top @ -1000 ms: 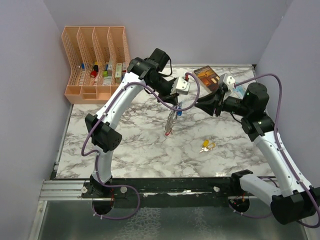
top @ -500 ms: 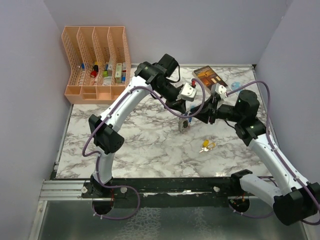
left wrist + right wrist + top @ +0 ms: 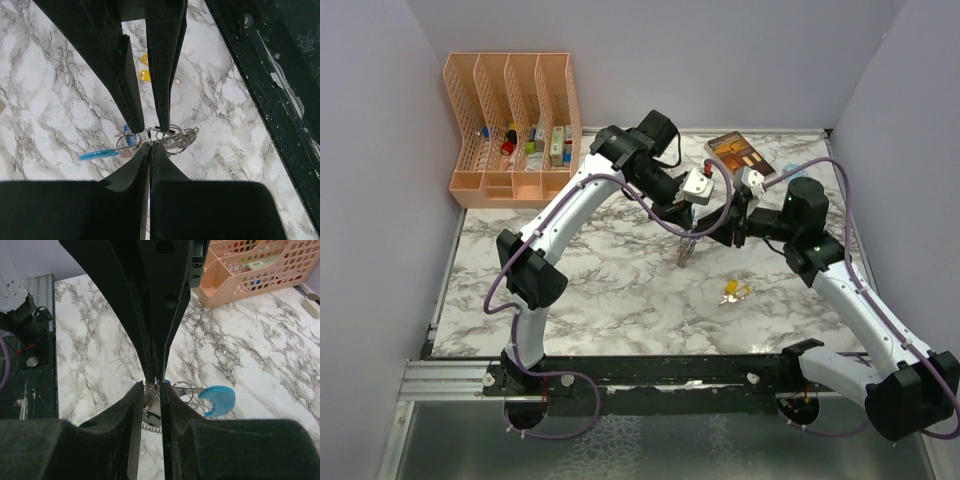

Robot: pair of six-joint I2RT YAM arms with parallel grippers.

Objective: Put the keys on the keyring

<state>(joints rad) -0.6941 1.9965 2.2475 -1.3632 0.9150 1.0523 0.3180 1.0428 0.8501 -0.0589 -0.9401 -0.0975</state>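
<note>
Above the marble table (image 3: 570,290) the keyring (image 3: 175,141) is held aloft, pinched tight by the left gripper (image 3: 150,145). The right gripper (image 3: 151,390) is narrowed around its ring, though a firm hold cannot be told. A yellow-headed key (image 3: 734,291) is left lying unthreaded nearby.

The keyring (image 3: 686,247), a bunch of thin metal rings with a light-blue curved piece (image 3: 217,399), hangs above the tabletop (image 3: 600,290), pinched by the left pincer (image 3: 150,146). The yellow-headed keys (image 3: 733,291) lie on the tabletop nearby, apart from it.
</note>
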